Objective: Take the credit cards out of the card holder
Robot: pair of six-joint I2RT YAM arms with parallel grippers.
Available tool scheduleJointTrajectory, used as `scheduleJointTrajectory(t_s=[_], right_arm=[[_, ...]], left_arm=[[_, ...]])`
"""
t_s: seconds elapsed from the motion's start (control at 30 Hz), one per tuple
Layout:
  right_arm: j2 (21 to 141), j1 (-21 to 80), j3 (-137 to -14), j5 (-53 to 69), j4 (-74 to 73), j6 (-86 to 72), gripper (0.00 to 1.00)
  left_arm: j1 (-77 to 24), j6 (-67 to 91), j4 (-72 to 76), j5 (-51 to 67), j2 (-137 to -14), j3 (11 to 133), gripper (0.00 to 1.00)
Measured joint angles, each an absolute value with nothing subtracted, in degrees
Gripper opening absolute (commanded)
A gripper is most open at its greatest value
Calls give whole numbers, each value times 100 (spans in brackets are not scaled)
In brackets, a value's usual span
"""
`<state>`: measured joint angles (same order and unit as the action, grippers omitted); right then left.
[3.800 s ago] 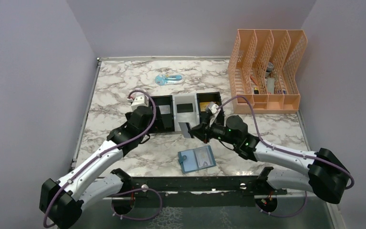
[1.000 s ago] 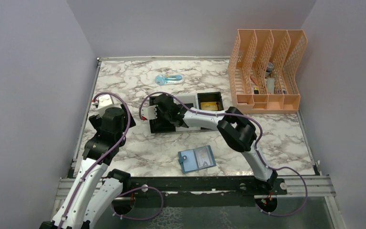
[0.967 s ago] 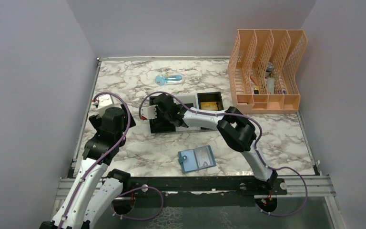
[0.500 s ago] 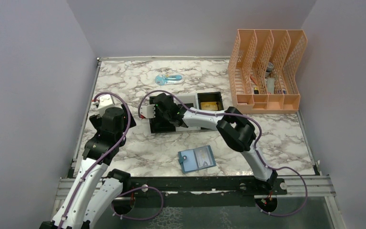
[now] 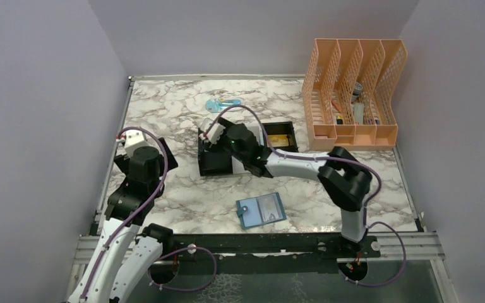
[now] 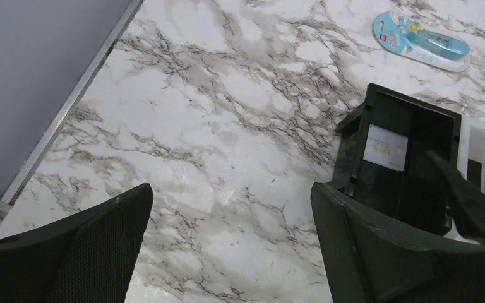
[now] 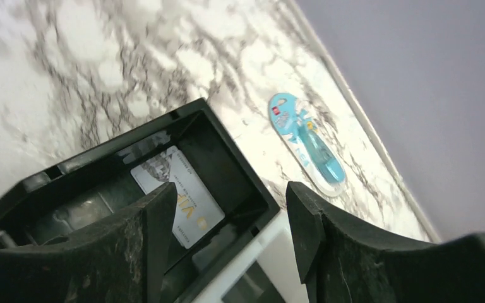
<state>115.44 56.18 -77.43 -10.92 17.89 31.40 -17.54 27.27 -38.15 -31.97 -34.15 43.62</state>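
The teal card holder [image 5: 261, 209] lies open on the marble near the front, apart from both arms. A white credit card [image 7: 178, 196] lies flat in the left black compartment of the black-and-white tray [image 5: 209, 165]; it also shows in the left wrist view [image 6: 385, 146]. A yellow card [image 5: 278, 138] sits in the right compartment. My right gripper [image 5: 218, 145] [image 7: 230, 214] hovers open over the wall between the left and middle compartments, holding nothing. My left gripper [image 5: 145, 164] [image 6: 230, 208] stands wide open over bare marble left of the tray.
A blue packaged item [image 5: 222, 104] [image 7: 306, 142] [image 6: 423, 43] lies behind the tray. An orange mesh file rack [image 5: 353, 95] stands at the back right. Purple walls close in the table [image 5: 164, 113] on three sides.
My right arm has moved left and toward the back, its jaws much wider. The left arm has shifted left.
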Motion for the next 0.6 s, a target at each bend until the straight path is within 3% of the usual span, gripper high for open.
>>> scheduleJointTrajectory(t_s=[0.23, 0.4, 0.6], right_arm=[[9196, 5618, -5196, -1800, 3544, 628, 61], [8086, 5616, -3597, -1874, 3688, -1514, 60], [7017, 5618, -2187, -1656, 2989, -2939, 64]], left_arm=[[-1730, 2637, -3651, -3017, -3026, 4235, 99], [-1730, 2456, -3400, -2257, -3107, 4110, 99], [-1730, 2421, -3098, -956, -3699, 4091, 96]])
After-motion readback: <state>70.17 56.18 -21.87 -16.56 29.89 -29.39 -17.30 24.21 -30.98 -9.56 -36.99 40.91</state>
